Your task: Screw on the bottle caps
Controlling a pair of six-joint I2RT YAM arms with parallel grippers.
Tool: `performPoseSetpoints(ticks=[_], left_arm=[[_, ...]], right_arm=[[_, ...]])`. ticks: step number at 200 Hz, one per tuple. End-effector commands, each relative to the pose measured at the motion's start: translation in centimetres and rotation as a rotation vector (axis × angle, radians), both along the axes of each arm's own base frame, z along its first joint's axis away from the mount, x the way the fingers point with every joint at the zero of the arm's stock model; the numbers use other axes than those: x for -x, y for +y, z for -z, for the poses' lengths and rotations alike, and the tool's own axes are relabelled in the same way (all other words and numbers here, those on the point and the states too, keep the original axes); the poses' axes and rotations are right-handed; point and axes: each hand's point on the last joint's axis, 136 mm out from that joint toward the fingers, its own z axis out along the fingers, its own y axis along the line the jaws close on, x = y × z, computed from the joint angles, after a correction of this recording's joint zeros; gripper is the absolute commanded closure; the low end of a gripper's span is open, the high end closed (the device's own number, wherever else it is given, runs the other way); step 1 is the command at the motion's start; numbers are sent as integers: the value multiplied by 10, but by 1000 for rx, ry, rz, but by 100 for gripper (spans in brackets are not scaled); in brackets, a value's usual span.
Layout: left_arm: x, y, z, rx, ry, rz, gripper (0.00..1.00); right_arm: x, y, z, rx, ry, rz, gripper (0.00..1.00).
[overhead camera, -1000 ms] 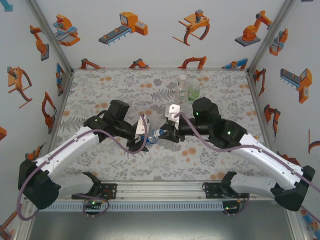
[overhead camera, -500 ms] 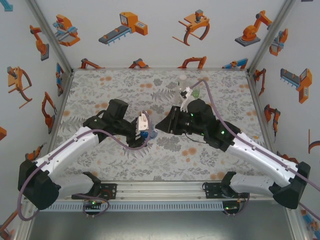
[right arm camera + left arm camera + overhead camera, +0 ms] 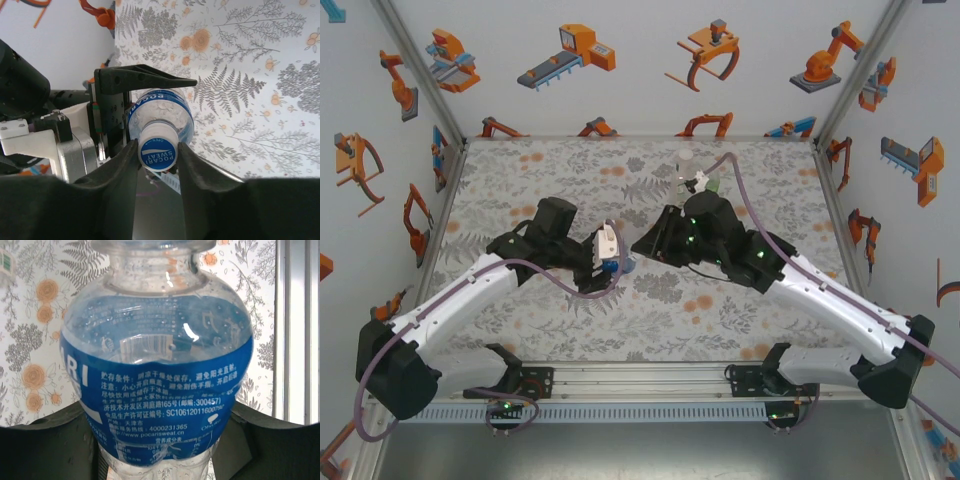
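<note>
Right arm seen rolled at wrist and shifted toward rear since one second ago; left arm shifted and turned slightly. Cap (image 3: 158, 152), blue-printed, seated on neck of blue-label bottle (image 3: 160, 390). Bottle held sideways over middle of desk (image 3: 540, 170), clamped at body by left tool (image 3: 608, 260). Right tool (image 3: 158, 148) set narrow, fingers flanking cap; grip or release cannot be told. Progress judged: first cap under tightening, thread seating hidden. Two other bottles (image 3: 686, 170) at rear, partly masked by right arm; caps there not made out.
</note>
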Motion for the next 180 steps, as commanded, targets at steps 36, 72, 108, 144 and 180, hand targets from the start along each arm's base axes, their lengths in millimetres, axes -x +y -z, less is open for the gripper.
performPoseSetpoints(ticks=[36,72,108,144,180], left_arm=[[13,-15,-34,125,-62,107,100],[14,-15,-32,118,-49,120,100],[22,-16,-32,125,-32,161,100],[30,-16,-33,142,-21,204,100],[35,-16,-34,151,-7,236,100]], right_arm=[[-3,-19,-43,210,-292,-110,40],[1,-15,-78,287,-560,-278,39],[28,6,-86,369,-865,-627,39],[70,14,-80,361,-1119,-963,39],[93,14,-74,323,-1301,-1105,39]])
